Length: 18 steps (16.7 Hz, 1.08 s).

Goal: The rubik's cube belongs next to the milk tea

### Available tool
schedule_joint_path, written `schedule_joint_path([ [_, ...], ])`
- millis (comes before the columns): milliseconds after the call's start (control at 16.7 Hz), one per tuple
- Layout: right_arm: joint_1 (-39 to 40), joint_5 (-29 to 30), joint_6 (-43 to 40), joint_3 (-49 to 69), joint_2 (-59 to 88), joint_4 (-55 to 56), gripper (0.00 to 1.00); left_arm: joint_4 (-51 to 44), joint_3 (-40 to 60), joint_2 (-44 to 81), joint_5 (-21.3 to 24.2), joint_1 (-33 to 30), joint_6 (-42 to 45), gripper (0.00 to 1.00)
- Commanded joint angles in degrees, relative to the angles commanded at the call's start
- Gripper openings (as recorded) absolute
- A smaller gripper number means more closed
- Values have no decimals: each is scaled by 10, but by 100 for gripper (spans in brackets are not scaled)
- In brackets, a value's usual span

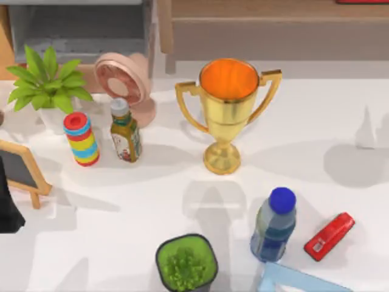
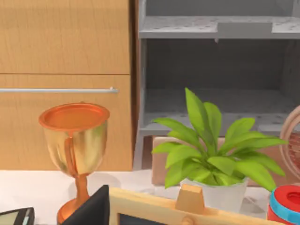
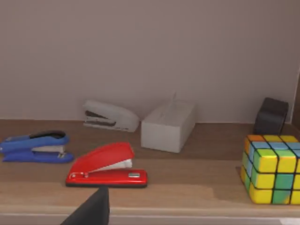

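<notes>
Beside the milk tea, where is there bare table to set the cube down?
Free: the patch between the milk tea and the trophy, and the table in front of the bottle. Crowded: the striped ring stack on its other side, the pink fan behind.

Milk tea (image 1: pixel 125 131) between stacked rings (image 1: pixel 81 139) and trophy (image 1: pixel 227 109), possibly touching neither.

Rubik's cube (image 3: pixel 271 168): yellow, green, orange and blue squares, dark grid. Milk tea (image 1: pixel 125 130): olive-brown, pale grey cap, red-and-white label. Trophy (image 1: pixel 226 109) at centre: gold, orange inside. Desk (image 1: pixel 121 207): white.
</notes>
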Motion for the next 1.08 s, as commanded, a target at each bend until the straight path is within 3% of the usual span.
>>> schedule_joint_path([
  [540, -91, -83, 4, 229, 526, 254, 100, 0, 0, 0, 0, 0, 0, 100],
  [780, -112, -102, 4, 280, 627, 311, 100, 0, 0, 0, 0, 0, 0, 100],
  [1080, -115, -105, 5, 288, 641, 319, 100, 0, 0, 0, 0, 0, 0, 100],
])
